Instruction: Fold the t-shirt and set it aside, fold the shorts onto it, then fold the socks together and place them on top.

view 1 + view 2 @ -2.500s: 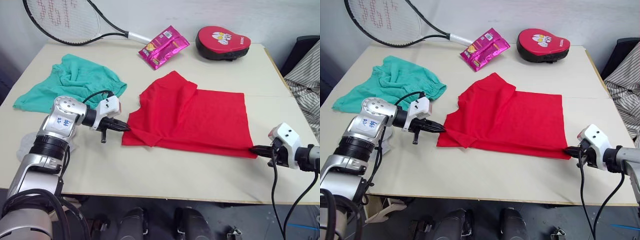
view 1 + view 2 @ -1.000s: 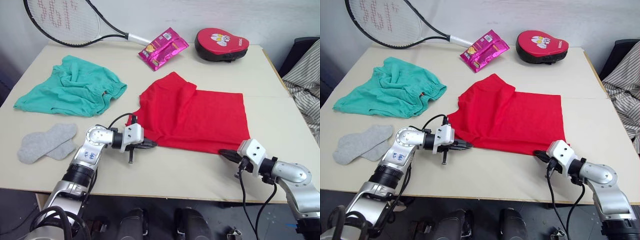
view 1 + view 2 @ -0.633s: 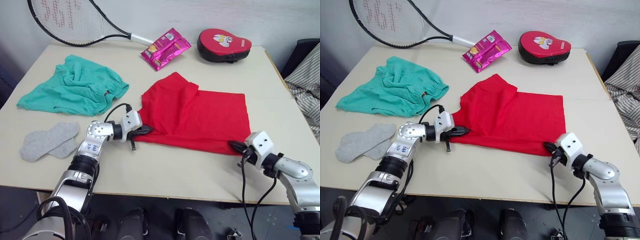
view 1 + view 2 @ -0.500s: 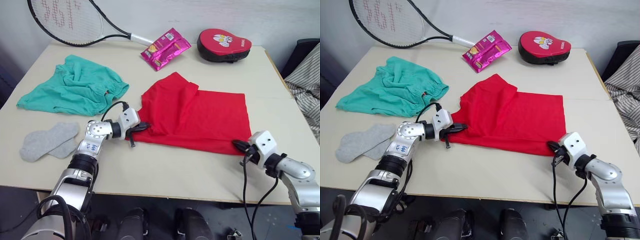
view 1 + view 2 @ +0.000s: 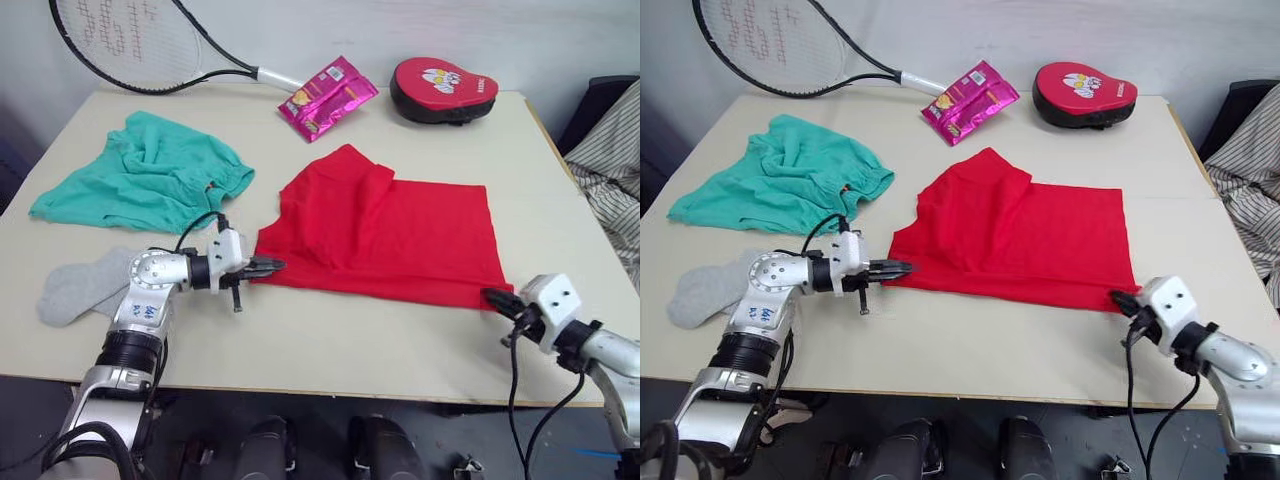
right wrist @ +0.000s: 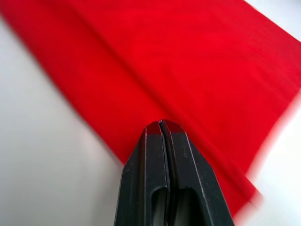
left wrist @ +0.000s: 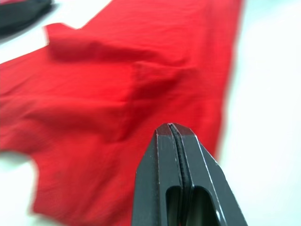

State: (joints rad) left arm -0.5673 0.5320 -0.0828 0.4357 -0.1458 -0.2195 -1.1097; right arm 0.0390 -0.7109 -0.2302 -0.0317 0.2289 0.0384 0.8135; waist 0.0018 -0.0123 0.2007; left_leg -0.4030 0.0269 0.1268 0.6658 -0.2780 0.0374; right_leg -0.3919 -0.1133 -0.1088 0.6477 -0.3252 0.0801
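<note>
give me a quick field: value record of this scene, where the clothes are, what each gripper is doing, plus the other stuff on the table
t-shirt: red, partly folded, flat at table centre
shorts: teal, crumpled, far left of table
socks: grey, near left edge, partly behind left arm
left gripper: fingers shut, at t-shirt's near left corner
right gripper: fingers shut, at t-shirt's near right corner
racket: far left edge
snack packet: pink, far centre
padded mitt: red, far right
folding: not finished

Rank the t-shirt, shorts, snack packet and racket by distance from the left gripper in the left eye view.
1. t-shirt, at the left gripper tips
2. shorts, behind, robot's left
3. snack packet, far edge
4. racket, far left corner, roughly tied with the packet
</note>
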